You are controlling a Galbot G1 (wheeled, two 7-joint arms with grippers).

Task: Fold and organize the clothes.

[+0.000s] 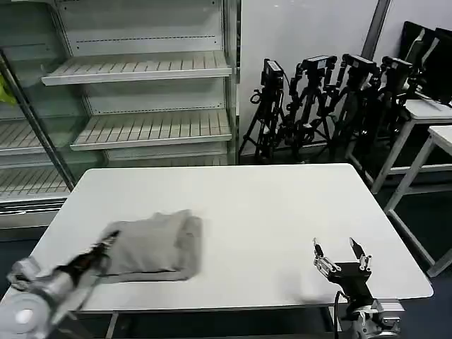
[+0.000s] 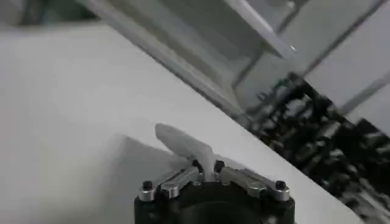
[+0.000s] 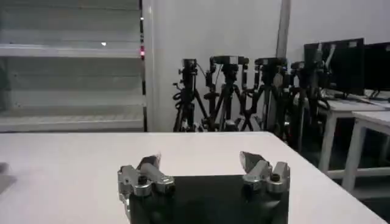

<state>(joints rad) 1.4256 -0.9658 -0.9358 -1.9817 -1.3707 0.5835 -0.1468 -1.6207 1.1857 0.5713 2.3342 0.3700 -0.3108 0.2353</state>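
Pinching shirt (image 1: 157, 244) edge: left claw (image 1: 108, 242) | right claw (image 1: 342, 252) spread, table (image 1: 282, 212) edge

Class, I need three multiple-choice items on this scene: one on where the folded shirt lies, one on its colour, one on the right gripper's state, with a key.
1. Where on the white table does the folded shirt lie?
A. near its left front
B. at its far right
C. on a shelf

2. What colour is the shirt?
A. red
B. light grey
C. black

3. How is the right gripper?
A. shut on the shirt
B. open above the table
C. pressed flat on cloth

Key: A, it lies beside the left gripper; B, the cloth is pale grey; B, its fingers stand apart, holding nothing.
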